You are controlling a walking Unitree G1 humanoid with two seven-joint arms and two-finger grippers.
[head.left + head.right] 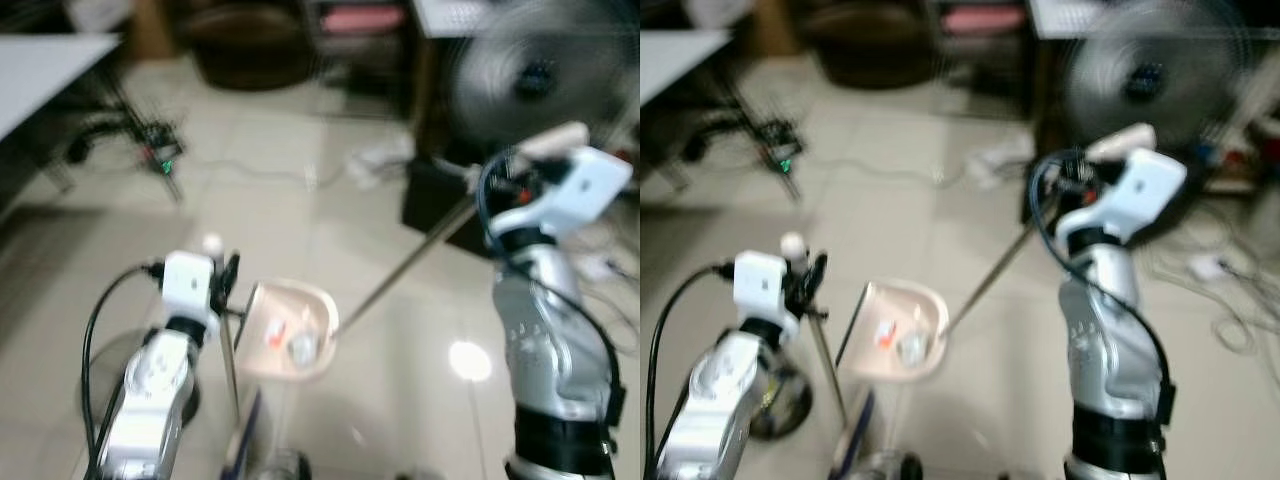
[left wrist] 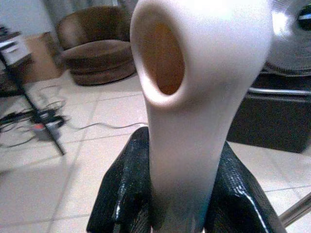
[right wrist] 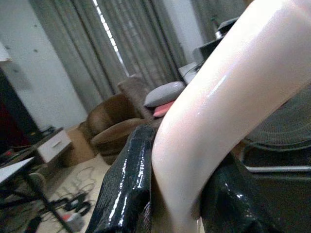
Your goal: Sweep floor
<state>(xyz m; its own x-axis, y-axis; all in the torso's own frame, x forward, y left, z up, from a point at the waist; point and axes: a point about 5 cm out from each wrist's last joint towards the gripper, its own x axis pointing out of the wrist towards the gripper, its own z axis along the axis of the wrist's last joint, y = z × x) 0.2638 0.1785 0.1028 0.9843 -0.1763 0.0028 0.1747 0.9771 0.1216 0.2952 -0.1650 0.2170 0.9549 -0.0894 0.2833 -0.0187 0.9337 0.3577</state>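
A pale pink dustpan [image 1: 290, 332] hangs tilted over the tile floor, with an orange scrap [image 1: 274, 336] and a clear crumpled bit [image 1: 303, 347] inside. The broom's thin upright rod ends in a pale handle [image 2: 194, 97], and my left gripper [image 2: 182, 145] is shut on that handle, its black fingers [image 2: 126, 194] on either side. My right gripper [image 3: 182, 150] is shut on the pale curved top of the dustpan's handle [image 3: 218, 97]. The dustpan's metal shaft [image 1: 410, 262] slants down from the right arm [image 1: 540, 290] to its rim.
A standing fan [image 1: 530, 70] and a black box [image 1: 435, 195] are at the far right. Cables [image 1: 130, 135] sprawl at the far left beside a white table [image 1: 40, 60]. A brown armchair [image 1: 250, 45] sits at the back. More cords [image 1: 1230, 270] lie to the right.
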